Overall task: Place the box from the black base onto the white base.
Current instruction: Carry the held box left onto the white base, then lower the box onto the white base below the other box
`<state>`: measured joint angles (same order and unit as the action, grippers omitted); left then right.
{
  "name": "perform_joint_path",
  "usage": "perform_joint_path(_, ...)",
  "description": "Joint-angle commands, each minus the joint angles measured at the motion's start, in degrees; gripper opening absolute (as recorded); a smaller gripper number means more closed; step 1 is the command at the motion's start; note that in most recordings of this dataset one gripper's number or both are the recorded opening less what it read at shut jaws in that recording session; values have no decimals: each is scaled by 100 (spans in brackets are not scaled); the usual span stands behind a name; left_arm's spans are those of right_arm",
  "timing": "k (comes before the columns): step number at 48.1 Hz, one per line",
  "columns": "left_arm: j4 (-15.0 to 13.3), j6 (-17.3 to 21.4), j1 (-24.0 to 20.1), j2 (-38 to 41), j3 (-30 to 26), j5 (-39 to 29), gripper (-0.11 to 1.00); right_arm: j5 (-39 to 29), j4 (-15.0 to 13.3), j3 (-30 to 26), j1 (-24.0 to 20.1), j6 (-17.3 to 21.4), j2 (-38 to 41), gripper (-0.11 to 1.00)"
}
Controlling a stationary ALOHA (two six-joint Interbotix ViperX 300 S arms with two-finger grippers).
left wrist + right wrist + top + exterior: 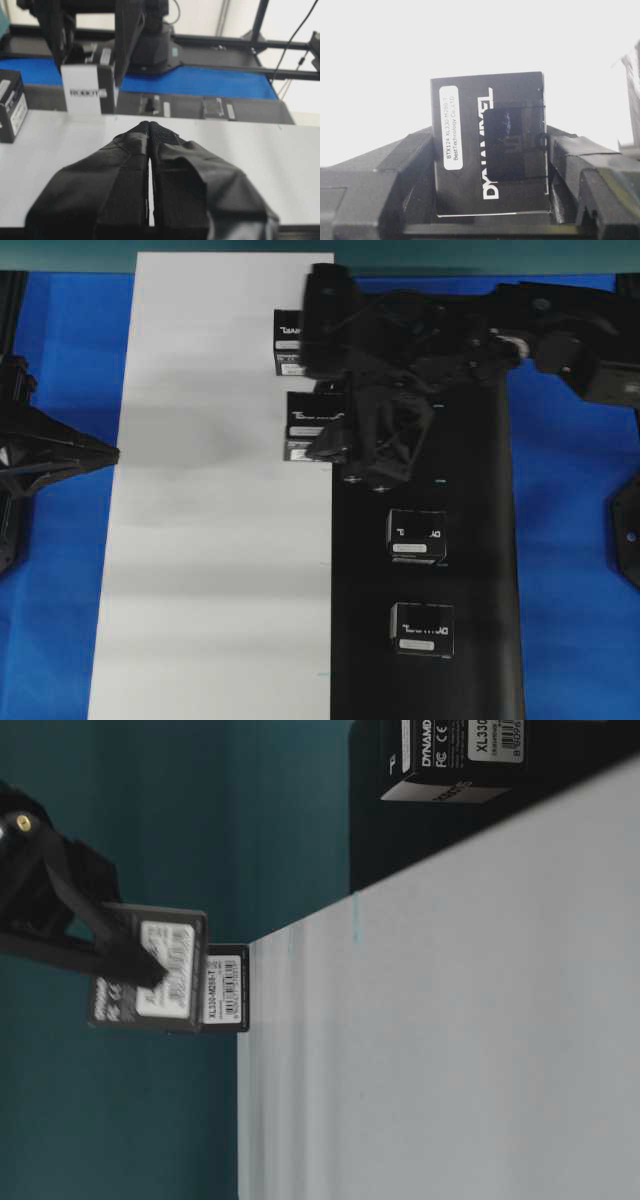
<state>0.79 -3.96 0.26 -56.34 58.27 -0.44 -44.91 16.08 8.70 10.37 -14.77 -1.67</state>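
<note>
Black cardboard makes up the box (490,150), a small rectangular carton with white logo lettering down one face and a white label strip beside it; the right gripper (492,165) pinches it between its padded fingers (570,155), one at nine o'clock and one at three o'clock of the carton in the right wrist view; overhead, the held box (312,425) sits at the right edge of the white base (220,540), just beside the seam with the black base (470,470); a second box (288,342) lies at twelve o'clock of it on the white sheet; two more boxes (417,537) rest on the black sheet toward five o'clock; the left gripper (150,135) has its fingers pressed together above the blue table, holding nothing.
</note>
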Motion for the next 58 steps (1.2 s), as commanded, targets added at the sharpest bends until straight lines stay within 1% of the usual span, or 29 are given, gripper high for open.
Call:
perform_joint_path(1, 18, -9, 9, 18, -158, 26, -1, -97, 18, -211, -35, 9, 167, 59)
perform_joint_path(12, 18, 0, 9, 26, -158, 35, -1, -202, 18, -378, -35, 9, 413, 59)
perform_joint_path(29, 18, 0, 9, 26, -141, 26, -1, -158, 18, -378, -44, 18, 606, 59)
perform_joint_path(44, 18, 0, 9, 26, -141, 26, -1, -176, 9, -360, 9, 9, 624, 59)
perform_joint_path(48, 9, 0, 18, 26, -141, 26, -1, -176, 9, -352, 9, 9, 624, 56)
perform_joint_path(58, 9, 0, 35, 26, -141, 26, -1, -193, 9, -316, 9, 9, 624, 56)
